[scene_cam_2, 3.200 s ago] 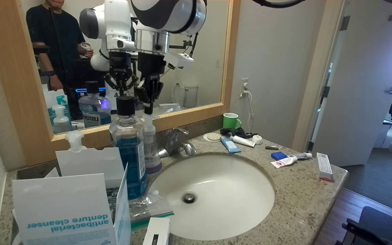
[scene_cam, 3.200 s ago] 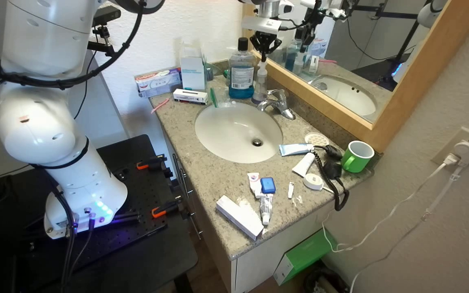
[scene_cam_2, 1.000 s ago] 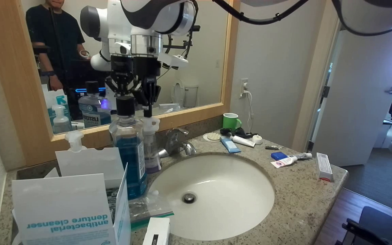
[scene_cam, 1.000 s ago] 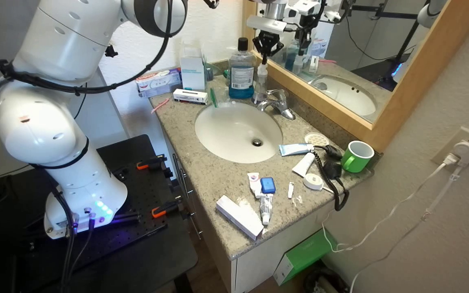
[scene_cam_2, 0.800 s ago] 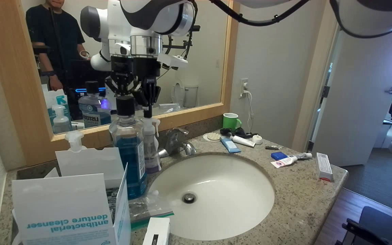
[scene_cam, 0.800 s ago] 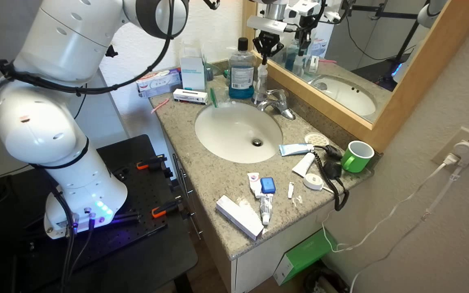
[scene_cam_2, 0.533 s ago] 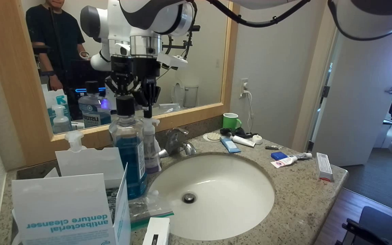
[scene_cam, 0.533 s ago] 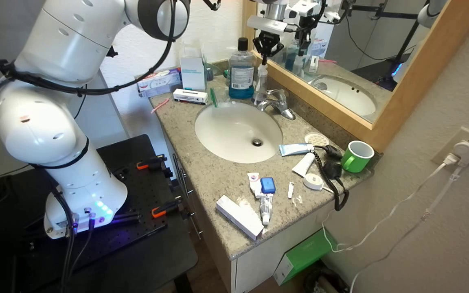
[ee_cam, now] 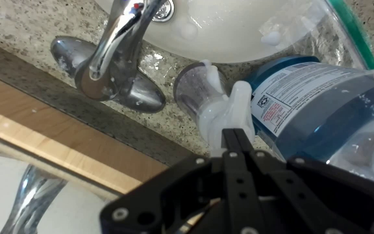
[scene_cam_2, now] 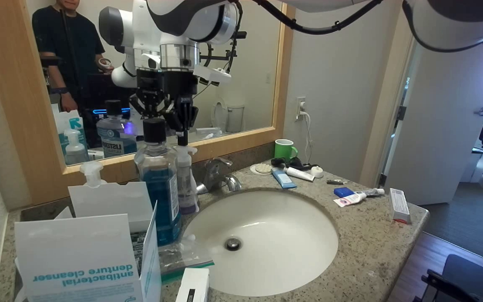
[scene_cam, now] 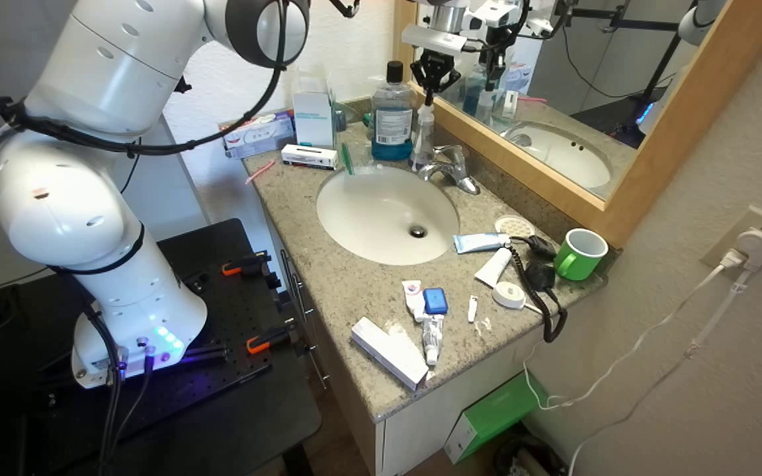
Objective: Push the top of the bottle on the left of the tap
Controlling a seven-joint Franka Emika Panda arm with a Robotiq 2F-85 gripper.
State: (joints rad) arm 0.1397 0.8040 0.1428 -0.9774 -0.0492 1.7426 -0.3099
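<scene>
Along the left of the frame in an exterior view, I find the arm (scene_cam: 83, 211) risen and bent; its far end shows at upper centre, before the mirror (scene_cam_2: 262, 50), with the gripper (scene_cam_2: 182, 141) aimed straight down. Condition of the gripper: clenched, its two fingertips (ee_cam: 243, 141) side by side and meeting the pump top (ee_cam: 232, 112) of the bottle (scene_cam_2: 186, 180) from above. How far the pump top is depressed, I cannot tell.

The bottle stands on the counter (scene_cam_2: 375, 251), left of centre in an exterior view and just left of the tap (scene_cam_2: 214, 174). Its body is clear, tinted purple toward the foot; the pump top is white. White foam (ee_cam: 213, 76) trails along its side, plainest in the wrist view.

Crowding noted: the mouthwash (scene_cam_2: 157, 205), large and blue, stands just beside the bottle and covers its left edge in an exterior view; whether they touch, I cannot tell. Close behind runs the mirror frame (scene_cam_2: 241, 138). The sink (scene_cam_2: 275, 235) lies in front, with a plastic bag (scene_cam_2: 185, 253) at its left rim. A denture carton (scene_cam_2: 78, 247) fills the lower left. Right of centre, well apart, sits a green mug (scene_cam_2: 283, 149).
</scene>
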